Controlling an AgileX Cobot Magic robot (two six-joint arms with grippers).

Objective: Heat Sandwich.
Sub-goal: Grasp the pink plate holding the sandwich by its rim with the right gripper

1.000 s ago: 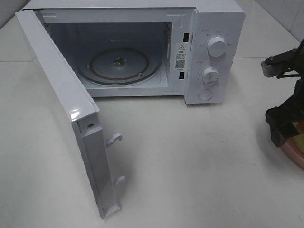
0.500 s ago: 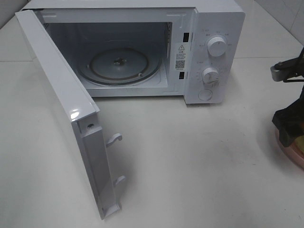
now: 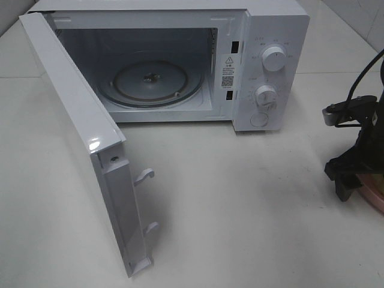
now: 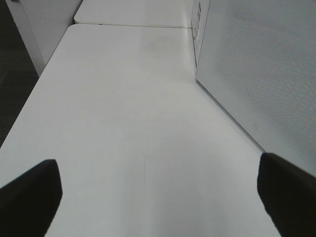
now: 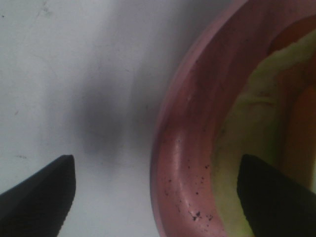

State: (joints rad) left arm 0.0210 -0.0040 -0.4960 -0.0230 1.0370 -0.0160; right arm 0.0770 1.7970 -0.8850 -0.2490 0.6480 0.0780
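Both agape: right gripper (image 5: 159, 195) astride rim of pink plate (image 5: 185, 148) under sandwich (image 5: 247, 143), left gripper (image 4: 158, 197) beside open microwave door (image 3: 78, 132).

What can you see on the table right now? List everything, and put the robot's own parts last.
microwave: one, white, at the back of the table, its door swung wide open
turntable: one, clear glass, inside the microwave, nothing on it
knobs: two, white, on the microwave's control panel, one above the other
button: one, white, round, below the knobs
plate: one, pink, at the table's right edge
sandwich: one, pale yellowish with orange, on the plate, only partly in view
table: one, white, under everything
left gripper: one, black fingers, open, over bare table beside the open door
right gripper: one, black fingers, open, straddling the plate's rim
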